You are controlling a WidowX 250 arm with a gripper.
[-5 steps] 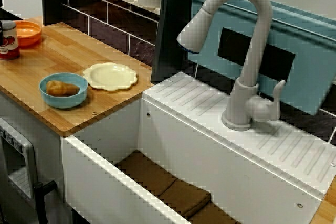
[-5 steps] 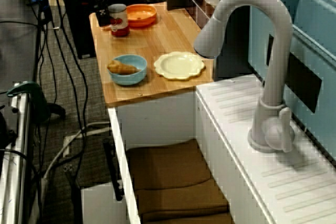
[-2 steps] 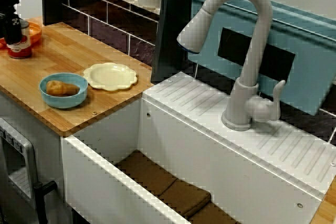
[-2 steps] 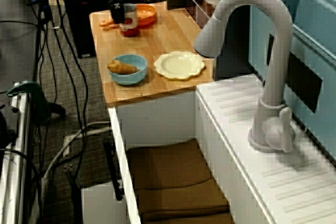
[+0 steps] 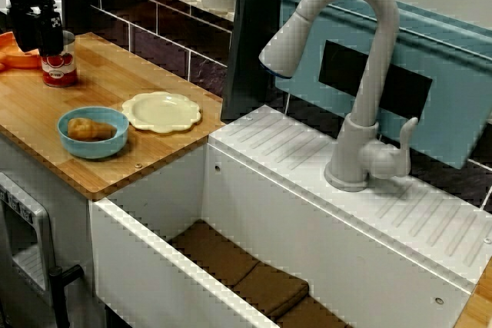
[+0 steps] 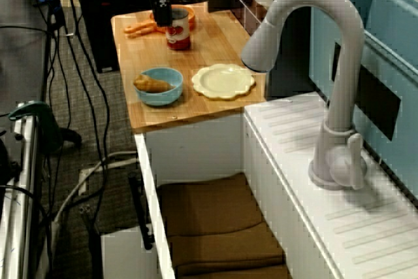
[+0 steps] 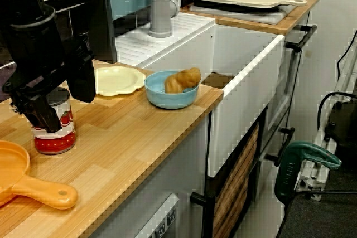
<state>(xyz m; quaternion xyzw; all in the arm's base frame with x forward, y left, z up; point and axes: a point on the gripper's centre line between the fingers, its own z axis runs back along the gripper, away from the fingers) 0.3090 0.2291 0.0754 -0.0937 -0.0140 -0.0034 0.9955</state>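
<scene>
My black gripper (image 7: pixel 58 100) is shut on the top of a red and white can (image 7: pixel 54 131), one finger on each side of it. The can stands upright, at or just above the wooden counter (image 7: pixel 128 137); I cannot tell which. In the view facing the faucet, the gripper (image 5: pixel 48 36) and can (image 5: pixel 60 68) are at the counter's far left. In the view down over the sink, the gripper (image 6: pixel 168 16) and can (image 6: pixel 177 32) are at the counter's far end. An orange pan (image 7: pixel 22 176) lies just beside the can.
A blue bowl (image 5: pixel 93 132) holding a brown pastry and a pale yellow plate (image 5: pixel 161 110) sit between the can and the sink. The white sink (image 5: pixel 154 266) has brown cloths at its bottom. A grey faucet (image 5: pixel 361 74) arches over it, with a blue bin (image 5: pixel 453 90) behind.
The gripper has come in from the left edge and carried the can to the right along the counter, away from the orange pan and toward the bowl and plate.
</scene>
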